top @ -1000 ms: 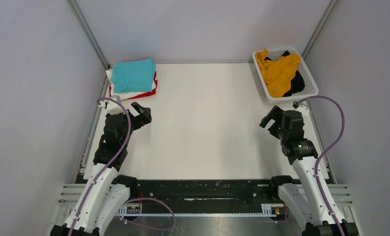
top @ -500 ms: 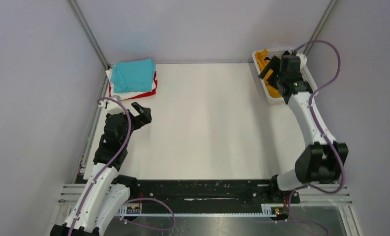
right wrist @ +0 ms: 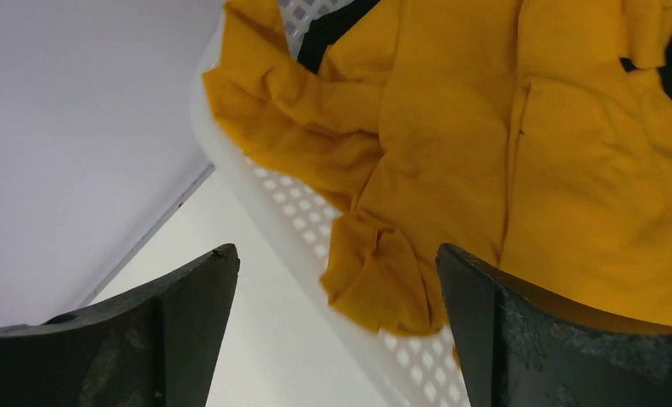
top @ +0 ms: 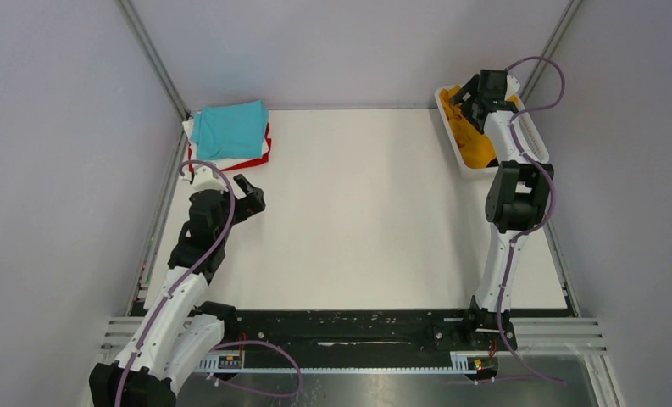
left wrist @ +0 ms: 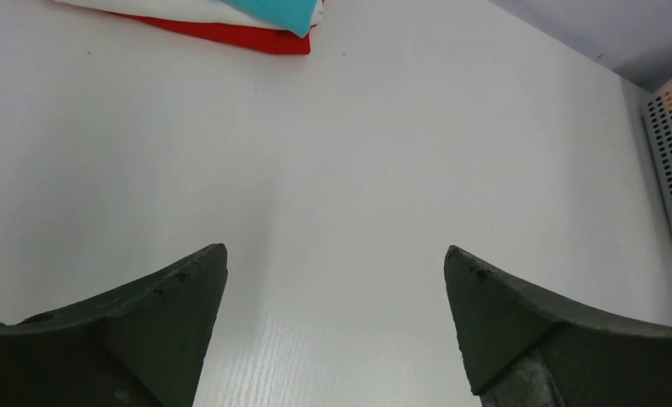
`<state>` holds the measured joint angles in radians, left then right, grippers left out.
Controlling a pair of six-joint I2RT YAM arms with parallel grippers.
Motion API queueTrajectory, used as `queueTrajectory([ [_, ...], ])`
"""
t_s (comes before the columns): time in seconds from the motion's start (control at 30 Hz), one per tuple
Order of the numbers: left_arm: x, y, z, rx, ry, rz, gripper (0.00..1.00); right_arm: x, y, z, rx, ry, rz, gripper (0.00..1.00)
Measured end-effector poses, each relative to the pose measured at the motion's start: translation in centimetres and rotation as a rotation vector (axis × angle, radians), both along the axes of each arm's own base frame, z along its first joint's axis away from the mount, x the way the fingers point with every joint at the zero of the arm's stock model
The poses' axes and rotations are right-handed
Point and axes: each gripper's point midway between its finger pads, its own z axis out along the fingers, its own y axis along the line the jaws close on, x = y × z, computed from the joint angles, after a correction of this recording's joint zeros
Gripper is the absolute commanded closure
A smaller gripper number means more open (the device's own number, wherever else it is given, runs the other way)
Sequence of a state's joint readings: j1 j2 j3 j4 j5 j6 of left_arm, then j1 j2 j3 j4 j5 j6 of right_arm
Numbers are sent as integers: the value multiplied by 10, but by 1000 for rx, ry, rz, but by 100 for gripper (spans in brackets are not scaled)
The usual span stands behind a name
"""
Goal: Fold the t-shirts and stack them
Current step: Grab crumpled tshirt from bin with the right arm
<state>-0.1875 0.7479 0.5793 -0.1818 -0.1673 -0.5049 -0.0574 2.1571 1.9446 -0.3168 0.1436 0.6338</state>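
Three folded shirts lie stacked at the far left corner of the counter [top: 358, 220]: the turquoise t-shirt [top: 229, 129] on top, the white t-shirt [top: 205, 153] under it and the red t-shirt [left wrist: 239, 36] at the bottom. The pile's long axis runs roughly left to right along the far edge. The orange-yellow t-shirt [right wrist: 485, 170] lies crumpled in the white basket [right wrist: 256, 195] at the far right corner. It stretches along the basket's length with one fold over the rim, and the black t-shirt [right wrist: 341, 25] shows beneath it. The right fingers [right wrist: 180, 322] are spread wide above it, gripping nothing. The left fingers [left wrist: 163, 322] are also apart and empty, over bare counter near the pile.
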Motion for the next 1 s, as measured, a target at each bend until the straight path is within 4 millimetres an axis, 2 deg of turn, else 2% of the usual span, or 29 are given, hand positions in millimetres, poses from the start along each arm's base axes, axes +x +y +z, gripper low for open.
queueTrajectory([
  [0.07, 2, 0, -6, 5, 22, 2, 1, 17, -5, -19, 29, 15, -2, 7],
  [0.23, 5, 0, -15, 13, 55, 4, 1, 39, -4, -43, 72, 45, 18, 13],
  [0.7, 5, 0, -17, 14, 61, 5, 1, 20, 1, -72, 112, 155, -12, 23],
  [1.0, 5, 0, -17, 14, 61, 5, 1, 17, -2, -83, 104, 188, -26, 28],
])
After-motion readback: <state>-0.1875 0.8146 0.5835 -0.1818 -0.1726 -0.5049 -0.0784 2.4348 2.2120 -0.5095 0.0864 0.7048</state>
